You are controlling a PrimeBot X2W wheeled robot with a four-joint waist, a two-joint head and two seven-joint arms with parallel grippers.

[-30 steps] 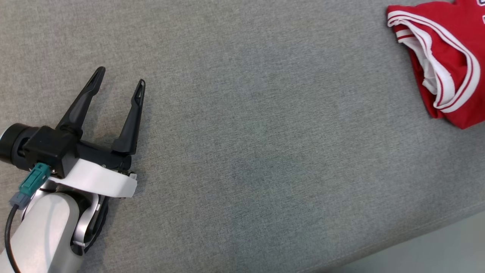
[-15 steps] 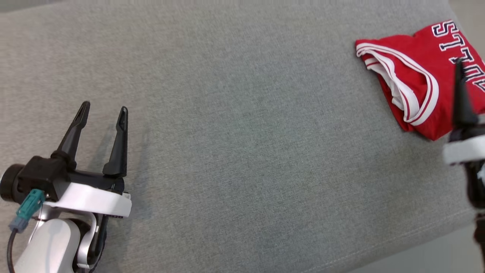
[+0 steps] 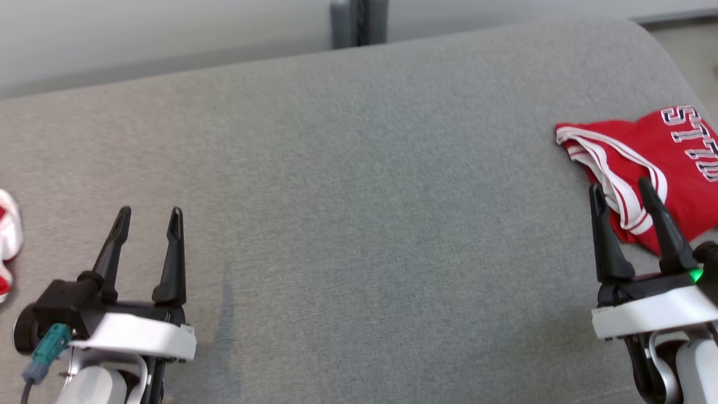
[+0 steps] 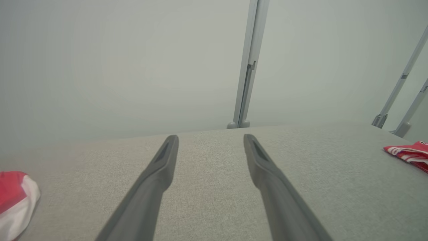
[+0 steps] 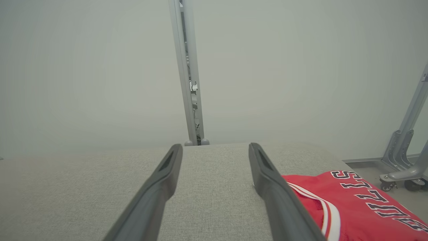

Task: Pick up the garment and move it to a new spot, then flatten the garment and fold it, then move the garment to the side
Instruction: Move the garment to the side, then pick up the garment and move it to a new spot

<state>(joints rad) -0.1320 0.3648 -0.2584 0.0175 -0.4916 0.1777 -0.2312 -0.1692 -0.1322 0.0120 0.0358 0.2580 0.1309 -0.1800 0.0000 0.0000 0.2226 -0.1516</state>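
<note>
I see the red sports garment with white striped trim and dark letters (image 3: 667, 151) lying in a folded heap at the right end of the grey fabric-covered bench (image 3: 359, 168), close to its rounded corner. My right gripper (image 3: 620, 185) has its fingers spread wide and empty, with the tips held up in the air near the garment. My left gripper (image 3: 150, 212) is also wide and empty, well apart from it in the air above the bare cloth. I think the main risk is the grasp. If the fingers close on the top layer or the striped opening only, the heap can unfold or drag. A push to the right could slide it off the corner. A red and white cloth (image 3: 5, 241) at the far left might be confused with it.
</note>
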